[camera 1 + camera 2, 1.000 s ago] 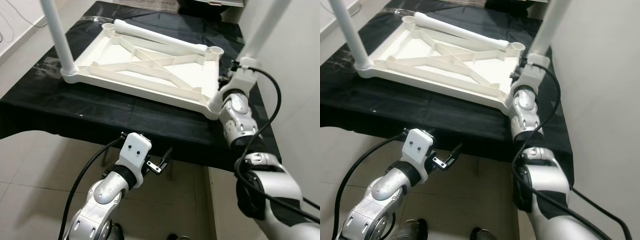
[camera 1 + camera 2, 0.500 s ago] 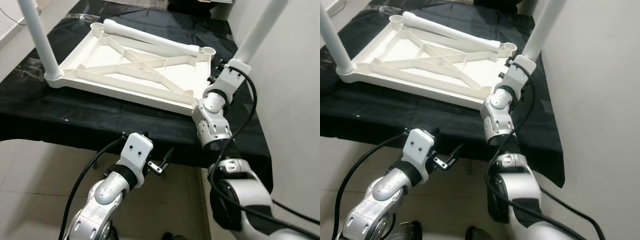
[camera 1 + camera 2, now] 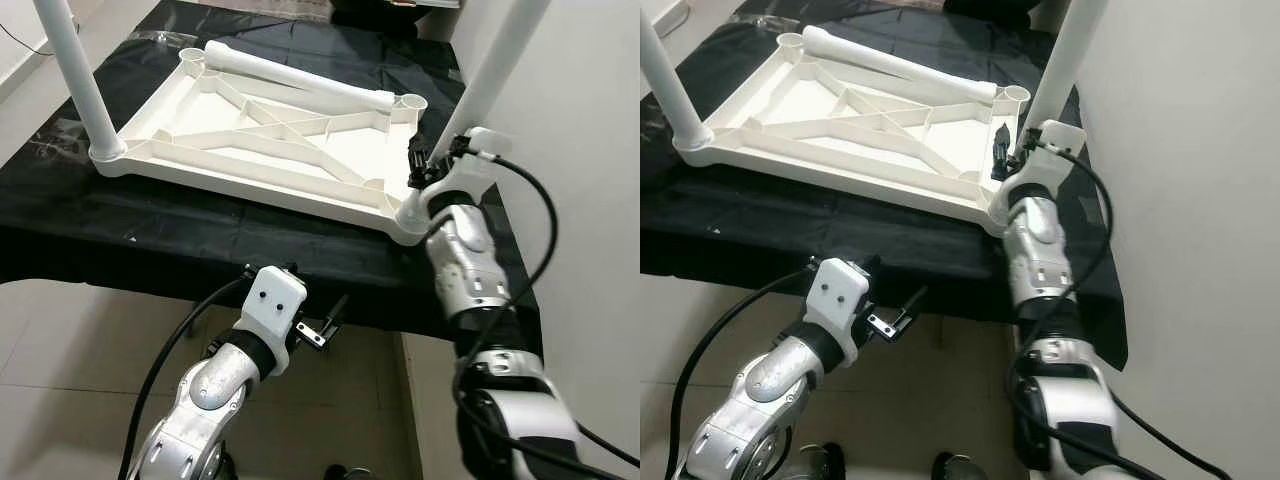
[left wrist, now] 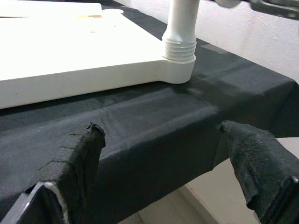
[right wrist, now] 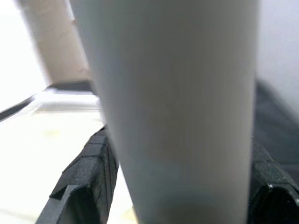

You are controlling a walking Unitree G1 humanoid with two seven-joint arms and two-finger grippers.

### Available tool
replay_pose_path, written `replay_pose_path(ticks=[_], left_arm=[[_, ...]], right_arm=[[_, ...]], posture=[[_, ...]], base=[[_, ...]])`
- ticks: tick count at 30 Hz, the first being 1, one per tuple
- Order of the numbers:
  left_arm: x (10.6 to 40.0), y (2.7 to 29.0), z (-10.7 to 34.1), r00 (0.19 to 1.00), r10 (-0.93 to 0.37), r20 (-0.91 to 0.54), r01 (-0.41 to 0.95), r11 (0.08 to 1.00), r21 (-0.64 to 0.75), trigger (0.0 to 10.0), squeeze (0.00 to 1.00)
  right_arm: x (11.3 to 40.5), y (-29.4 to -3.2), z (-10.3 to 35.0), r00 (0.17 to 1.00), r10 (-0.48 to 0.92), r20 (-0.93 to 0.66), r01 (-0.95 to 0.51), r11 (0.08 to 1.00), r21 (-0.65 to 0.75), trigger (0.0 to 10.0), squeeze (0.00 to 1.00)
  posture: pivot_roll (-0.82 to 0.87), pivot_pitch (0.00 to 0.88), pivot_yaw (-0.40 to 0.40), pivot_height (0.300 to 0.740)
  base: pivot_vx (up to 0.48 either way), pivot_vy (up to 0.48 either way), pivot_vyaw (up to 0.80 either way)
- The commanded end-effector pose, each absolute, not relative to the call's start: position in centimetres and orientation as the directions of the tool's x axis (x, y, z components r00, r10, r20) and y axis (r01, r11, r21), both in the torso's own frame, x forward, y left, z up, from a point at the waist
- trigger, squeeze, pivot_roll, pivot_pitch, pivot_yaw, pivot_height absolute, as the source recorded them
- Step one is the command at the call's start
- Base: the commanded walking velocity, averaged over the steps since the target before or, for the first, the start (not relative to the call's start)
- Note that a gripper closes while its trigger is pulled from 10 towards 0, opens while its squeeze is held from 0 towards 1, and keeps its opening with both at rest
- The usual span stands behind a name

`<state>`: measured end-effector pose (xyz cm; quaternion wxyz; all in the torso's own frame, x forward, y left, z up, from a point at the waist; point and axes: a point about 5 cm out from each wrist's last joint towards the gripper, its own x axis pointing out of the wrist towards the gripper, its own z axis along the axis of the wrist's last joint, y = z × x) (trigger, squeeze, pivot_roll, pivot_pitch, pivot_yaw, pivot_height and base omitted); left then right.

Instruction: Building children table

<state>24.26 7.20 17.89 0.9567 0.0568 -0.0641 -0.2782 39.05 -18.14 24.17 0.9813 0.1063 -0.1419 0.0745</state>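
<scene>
Nearest to me, the robot's left gripper (image 3: 335,312) hangs just in front of the front edge of the black cloth-covered worktop (image 3: 190,235), its two black fingers (image 4: 77,161) spread wide with nothing between them; through its wrist camera the near corner socket of the table sits well beyond the fingertips, up on the cloth.

Further in, at the front right corner of the worktop, the right gripper (image 3: 425,165) is open around the upright white plastic table leg (image 3: 490,75), low down, just above where the leg screws into the corner socket. The wrist camera shows the leg standing between the open black pads (image 5: 88,172) on either side. Half a second ago the forearm was twisted the other way at the same spot and the wrist has since rolled round, which I take to be the open hand swinging back around the leg for a new grip.

The upturned white ribbed plastic tabletop (image 3: 270,140) lies flat in the middle of the worktop. A second leg (image 3: 75,75) stands at its front left corner; a third white leg (image 3: 300,78) lies loose along the far edge, between two empty sockets. So roughly half the legs look fitted.
</scene>
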Motion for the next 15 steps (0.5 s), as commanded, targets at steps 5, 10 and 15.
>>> replay_pose_path(ticks=[5,10,15], left_arm=[[24.2,7.0,17.4,0.837,-0.542,0.076,0.528,0.836,0.148,10.0,0.0],[24.1,7.2,17.5,0.837,-0.542,0.074,0.527,0.836,0.153,10.0,0.0],[23.9,7.5,17.4,0.838,-0.541,0.068,0.527,0.836,0.153,10.0,0.0]], right_arm=[[38.8,-18.0,22.8,0.851,0.484,0.205,-0.52,0.834,0.185,10.0,0.0],[38.0,-16.5,22.9,0.666,0.728,0.158,-0.745,0.646,0.165,10.0,0.0],[36.9,-14.7,22.8,0.426,0.901,0.086,-0.904,0.419,0.084,10.0,0.0]], posture=[[0.1,0.183,-0.113,0.74],[0.12,0.19,-0.115,0.74],[0.12,0.193,-0.121,0.74]], base=[[0.0,0.0,0.0],[0.0,0.0,0.0],[0.0,0.0,0.0]])
